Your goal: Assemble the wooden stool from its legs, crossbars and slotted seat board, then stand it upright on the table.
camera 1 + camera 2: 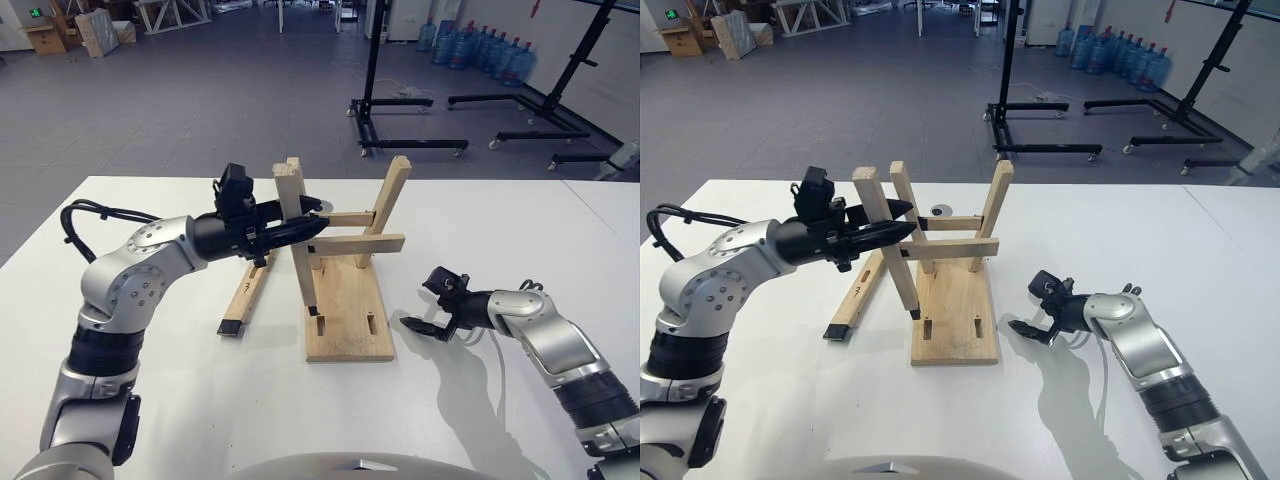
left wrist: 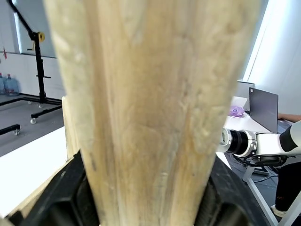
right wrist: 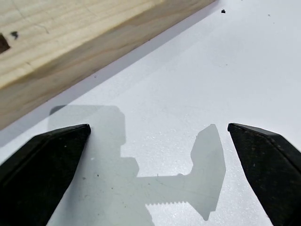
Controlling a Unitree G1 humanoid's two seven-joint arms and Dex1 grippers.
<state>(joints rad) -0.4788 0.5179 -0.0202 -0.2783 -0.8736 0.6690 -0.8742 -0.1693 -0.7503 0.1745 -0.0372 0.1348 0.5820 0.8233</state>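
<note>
The seat board (image 1: 352,325) lies flat on the white table (image 1: 520,220). The left hand (image 1: 296,230) is closed around a tilted leg (image 1: 291,190), which has one crossbar fixed to it; another crossbar joins two standing legs. A fourth leg (image 1: 246,292) lies near, left of the board. The right hand (image 1: 432,328) rests wide open and empty near the board's right edge. Its wrist view shows bare table between the fingers (image 3: 42,160).
</note>
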